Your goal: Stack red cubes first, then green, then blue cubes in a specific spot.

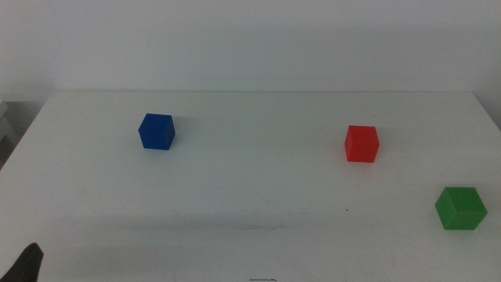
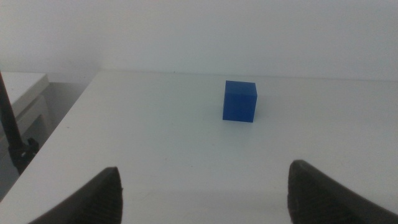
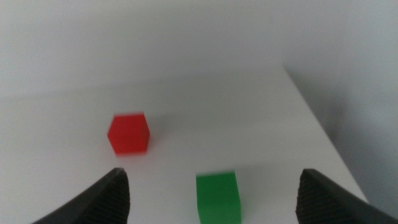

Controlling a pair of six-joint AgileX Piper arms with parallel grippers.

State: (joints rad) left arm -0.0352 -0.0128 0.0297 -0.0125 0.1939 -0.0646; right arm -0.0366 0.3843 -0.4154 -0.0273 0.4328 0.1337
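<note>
Three cubes rest apart on the white table. The blue cube (image 1: 156, 131) is at the back left, the red cube (image 1: 362, 144) at the back right, and the green cube (image 1: 461, 208) near the right edge. My left gripper (image 2: 205, 196) is open and holds nothing, with the blue cube (image 2: 239, 101) well ahead of it. Only its dark tip (image 1: 30, 262) shows in the middle view, at the bottom left corner. My right gripper (image 3: 211, 180) is open and out of the middle view. Close ahead of it is the green cube (image 3: 218, 197), untouched, and the red cube (image 3: 129, 134) lies farther off.
The table's right edge (image 3: 323, 130) runs close to the green cube. Off the left edge (image 2: 56, 124) stand a white shelf (image 2: 22, 93) and a dark pole (image 2: 12, 134). A white wall rises behind the table.
</note>
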